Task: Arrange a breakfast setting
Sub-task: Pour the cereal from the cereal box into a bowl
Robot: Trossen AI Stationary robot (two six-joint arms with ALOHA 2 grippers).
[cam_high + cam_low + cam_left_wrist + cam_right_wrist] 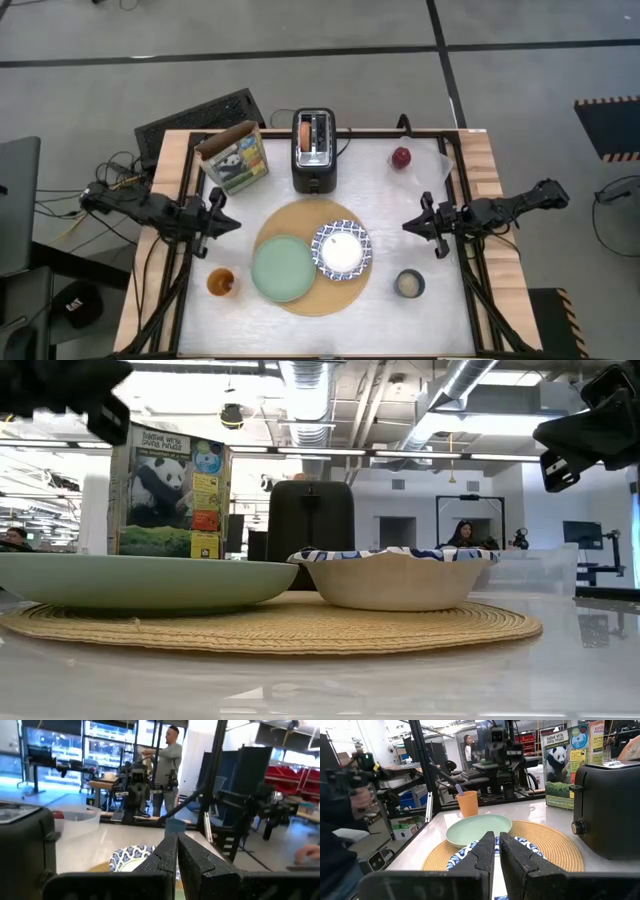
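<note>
in the low view the pale green plate (130, 580) runs off the picture's left edge and the black toaster (310, 520) is hidden below by the blue-and-white patterned bowl (395, 577). both arms show only as dark shapes cut by the top corners. from above, the dark mug (409, 284) is too small to tell its contents. the metal spoon cannot be made out anywhere.

Robotics lab: exposed ceiling ducts (300, 390), other robot rigs (132, 785).
</note>
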